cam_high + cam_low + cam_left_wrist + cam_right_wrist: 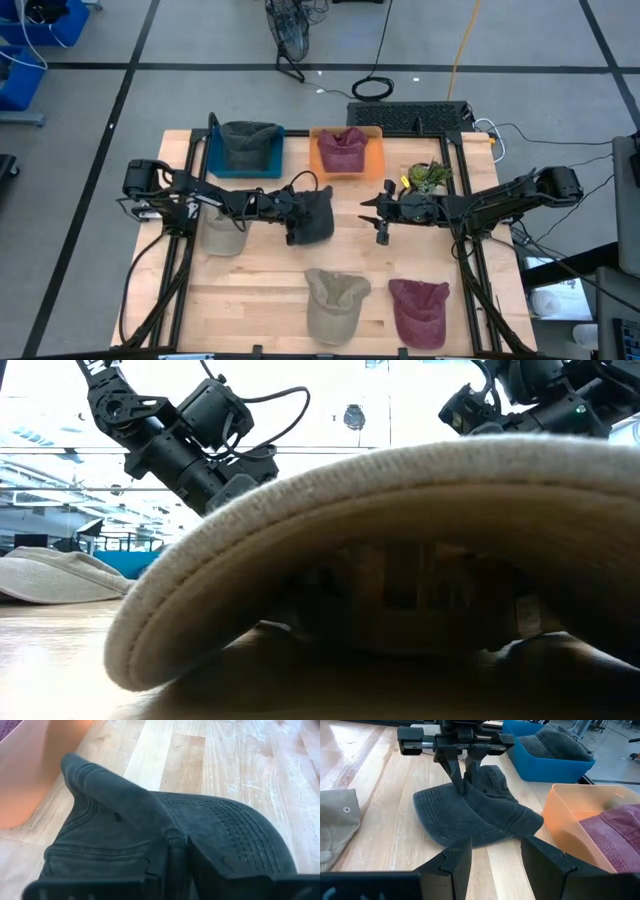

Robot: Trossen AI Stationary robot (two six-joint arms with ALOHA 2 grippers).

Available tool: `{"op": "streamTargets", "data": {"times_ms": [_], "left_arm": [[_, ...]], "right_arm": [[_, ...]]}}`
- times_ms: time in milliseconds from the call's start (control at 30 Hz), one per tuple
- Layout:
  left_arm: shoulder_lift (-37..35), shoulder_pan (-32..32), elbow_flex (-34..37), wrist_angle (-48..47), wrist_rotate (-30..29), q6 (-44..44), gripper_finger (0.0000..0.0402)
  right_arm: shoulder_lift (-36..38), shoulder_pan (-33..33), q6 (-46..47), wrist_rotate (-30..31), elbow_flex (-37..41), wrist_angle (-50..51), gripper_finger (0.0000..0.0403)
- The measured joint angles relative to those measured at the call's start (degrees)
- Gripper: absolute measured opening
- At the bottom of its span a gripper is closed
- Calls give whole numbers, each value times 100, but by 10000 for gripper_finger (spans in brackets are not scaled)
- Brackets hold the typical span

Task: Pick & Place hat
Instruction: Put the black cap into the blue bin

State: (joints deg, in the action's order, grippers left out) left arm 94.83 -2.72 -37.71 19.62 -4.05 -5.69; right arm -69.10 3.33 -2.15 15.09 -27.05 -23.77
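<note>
A dark grey hat [316,216] lies at the table's middle, also seen in the right wrist view [475,817]. My left gripper [294,207] reaches in from the left and is shut on its crown. My right gripper [380,212] hovers open just right of the hat, facing it, with its fingers [451,862] apart and touching nothing. A blue bin [246,163] at the far side holds another dark hat. The low view is mostly blocked by a beige brim [380,490]. My left gripper [465,785] pinches a raised fold of the hat's crown [470,795] between its two fingers. The fingers come slanting down from above and from the table's left. The fold is drawn up into a ridge [115,790], while the brim [445,832] lies on the table.
An orange bin [372,152] with a maroon hat stands right of the blue one. A beige hat [224,236] lies under my left arm. A khaki hat [335,300] and a maroon hat [420,310] sit near the front edge. A green object [430,177] lies by my right arm.
</note>
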Motion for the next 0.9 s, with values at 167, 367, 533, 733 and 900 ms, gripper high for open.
{"op": "streamTargets", "data": {"times_ms": [167,367,533,733,900], "left_arm": [[-4,0,0,20,6,194,32],[-147,0,-10,-19,150,385,8],[-814,106,-47,-116,161,498,20],[-2042,284,-47,-759,166,1068,8],[-3103,56,-43,-2226,65,1967,23]], "right_arm": [[0,0,0,2,0,3,155],[0,2,0,2,0,6,155],[6,2,15,-6,0,-10,155],[83,2,82,-9,4,-54,155],[178,2,-244,-11,4,-223,155]]}}
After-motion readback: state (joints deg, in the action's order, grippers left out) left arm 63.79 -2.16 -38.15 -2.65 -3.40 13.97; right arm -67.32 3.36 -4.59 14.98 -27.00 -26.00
